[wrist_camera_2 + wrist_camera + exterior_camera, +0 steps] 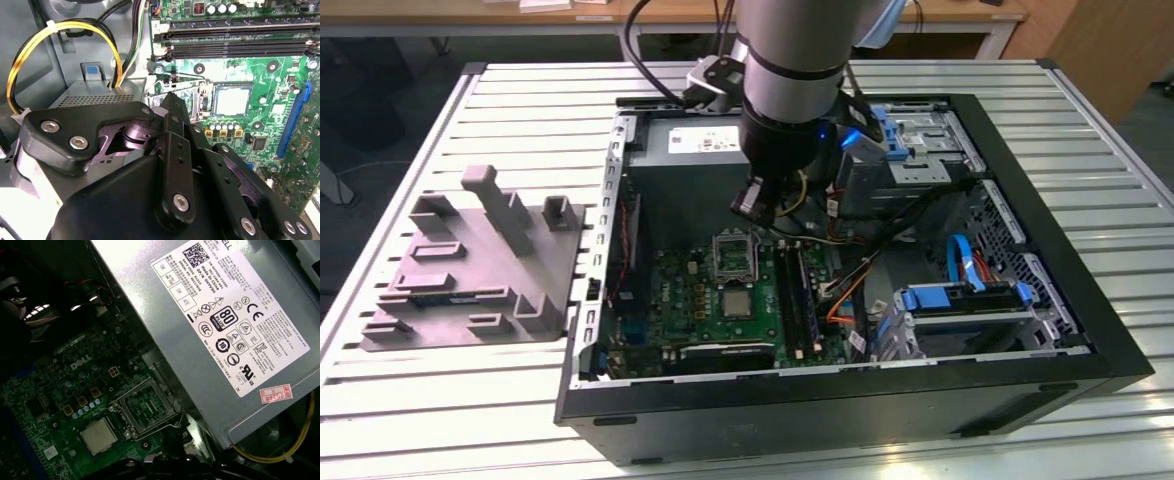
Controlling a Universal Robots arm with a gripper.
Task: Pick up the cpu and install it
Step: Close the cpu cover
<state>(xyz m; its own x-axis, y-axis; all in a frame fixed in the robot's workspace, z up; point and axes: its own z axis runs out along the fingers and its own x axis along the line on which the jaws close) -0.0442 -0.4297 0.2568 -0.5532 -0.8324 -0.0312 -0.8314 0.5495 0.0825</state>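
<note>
Item: 1 cpu (pixel 739 303), lying flat in its seat on the green motherboard (pixel 680 300) inside the computer case (pixel 1067 330), next to the open socket frame (pixel 735 256). Gripper (pixel 750 203) hangs above that frame, apart from the cpu; its fingers are closed.

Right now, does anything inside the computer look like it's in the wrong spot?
No. The small silvery square cpu lies flat on the green motherboard, inside the dark rectangular socket with its shiny metal frame. The socket stands open with the cpu in it, as the first wrist view also shows. The gripper hangs above the socket.
</note>
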